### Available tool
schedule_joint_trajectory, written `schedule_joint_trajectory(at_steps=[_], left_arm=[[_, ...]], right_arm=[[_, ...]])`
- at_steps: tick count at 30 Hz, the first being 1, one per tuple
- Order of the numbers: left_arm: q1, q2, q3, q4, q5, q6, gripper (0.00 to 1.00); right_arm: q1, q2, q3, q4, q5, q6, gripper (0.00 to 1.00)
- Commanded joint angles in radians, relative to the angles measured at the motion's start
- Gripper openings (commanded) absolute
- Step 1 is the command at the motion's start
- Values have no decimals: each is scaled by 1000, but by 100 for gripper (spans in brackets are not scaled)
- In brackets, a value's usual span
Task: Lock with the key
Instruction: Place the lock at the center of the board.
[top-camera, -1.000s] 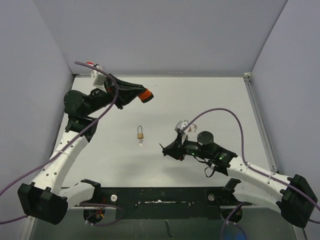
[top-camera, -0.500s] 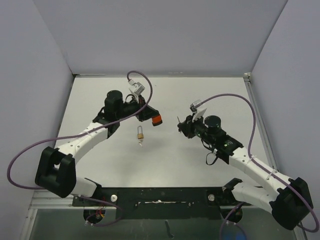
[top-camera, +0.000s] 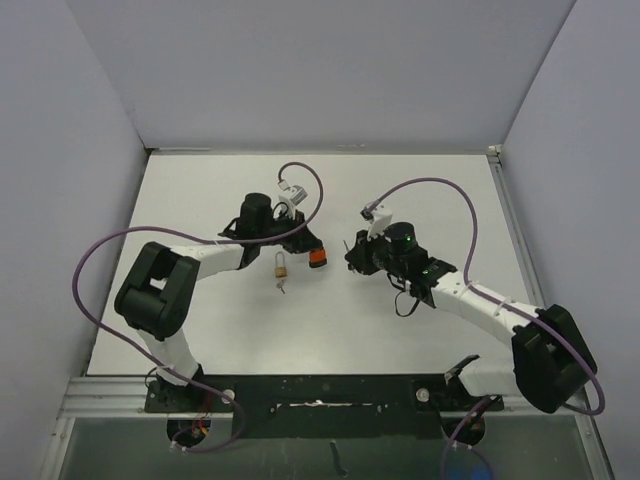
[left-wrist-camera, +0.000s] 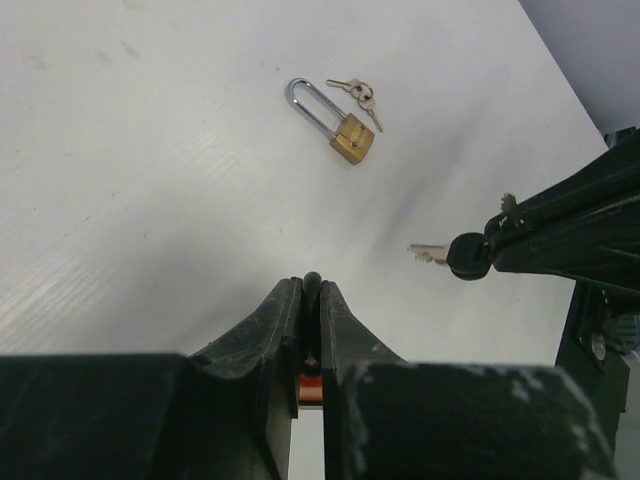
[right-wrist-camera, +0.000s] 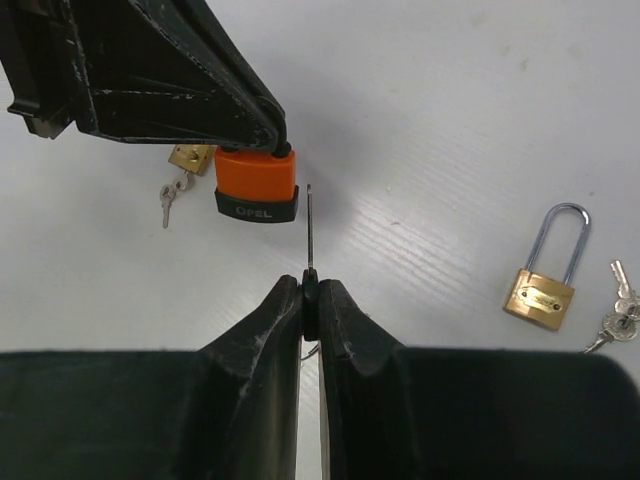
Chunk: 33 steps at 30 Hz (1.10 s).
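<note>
Orange padlock (top-camera: 317, 258) clamped in left gripper (top-camera: 310, 249), held above table (top-camera: 450, 200) middle. Right gripper (top-camera: 353, 255) pinched shut on key (right-wrist-camera: 309, 225), blade just right of lock body (touching or not, cannot tell). Brass padlock (top-camera: 281, 266) lies flat, just left.

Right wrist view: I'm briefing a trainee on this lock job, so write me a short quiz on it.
1. True or false: the key in the right tool is already inside the orange padlock.
2. The left tool grips: A) a screwdriver, B) the orange padlock, C) nothing.
3. Fill in: beside the brass padlock near the right edge lie small ____.
Key: 1 false, its tip is outside the lock body; 2 B; 3 keys.
</note>
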Motion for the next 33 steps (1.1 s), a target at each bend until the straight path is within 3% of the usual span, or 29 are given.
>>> schedule_joint_trajectory(at_steps=[1, 15, 18, 28, 29, 30, 33], left_arm=[[2, 58, 54, 171, 15, -11, 0], [4, 212, 95, 239, 26, 10, 0], [5, 240, 115, 239, 36, 16, 6], [31, 295, 134, 274, 46, 13, 12], [36, 298, 133, 277, 47, 12, 28], [39, 302, 133, 278, 49, 11, 37], [48, 311, 136, 280, 59, 8, 40]], right_arm=[[-12, 64, 69, 97, -52, 28, 0], [-70, 345, 163, 199, -141, 68, 0], [-89, 387, 168, 236, -146, 78, 0], [-134, 511, 203, 274, -166, 95, 0], [-137, 524, 207, 277, -167, 95, 0], [-141, 532, 210, 279, -171, 96, 0], [-146, 554, 223, 287, -180, 104, 0]])
